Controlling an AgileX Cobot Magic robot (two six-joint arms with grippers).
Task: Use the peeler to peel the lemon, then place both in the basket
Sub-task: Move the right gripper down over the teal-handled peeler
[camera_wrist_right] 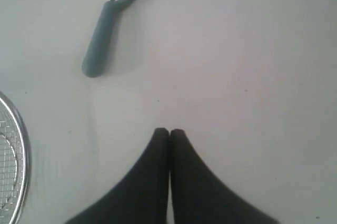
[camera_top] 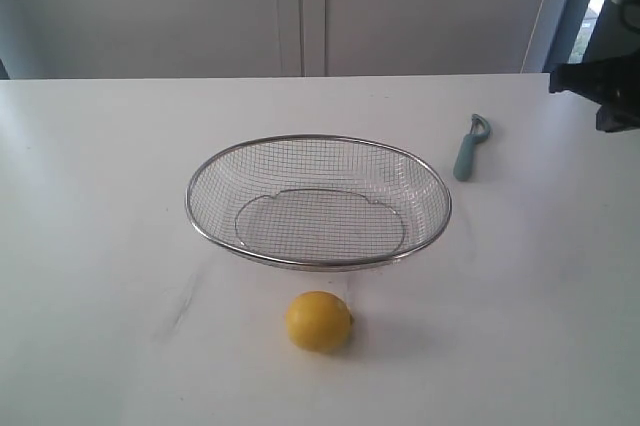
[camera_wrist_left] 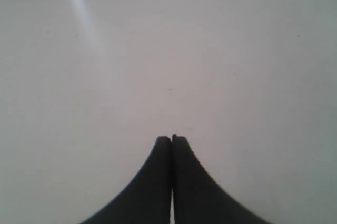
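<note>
Bright, even daylight, white table (camera_top: 100,246) washed pale and low in contrast, faint soft shadow right of the lemon (camera_top: 318,321), pale glare streak across the table in the left wrist view, all views slightly soft.

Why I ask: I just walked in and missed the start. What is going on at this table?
Nothing is being handled yet. The lemon lies whole on the table, on the camera side of the basket, which holds nothing. The peeler lies on the table to the basket's right. The left gripper and the right gripper are both shut and hold nothing. The right one is above bare table near the peeler.
</note>
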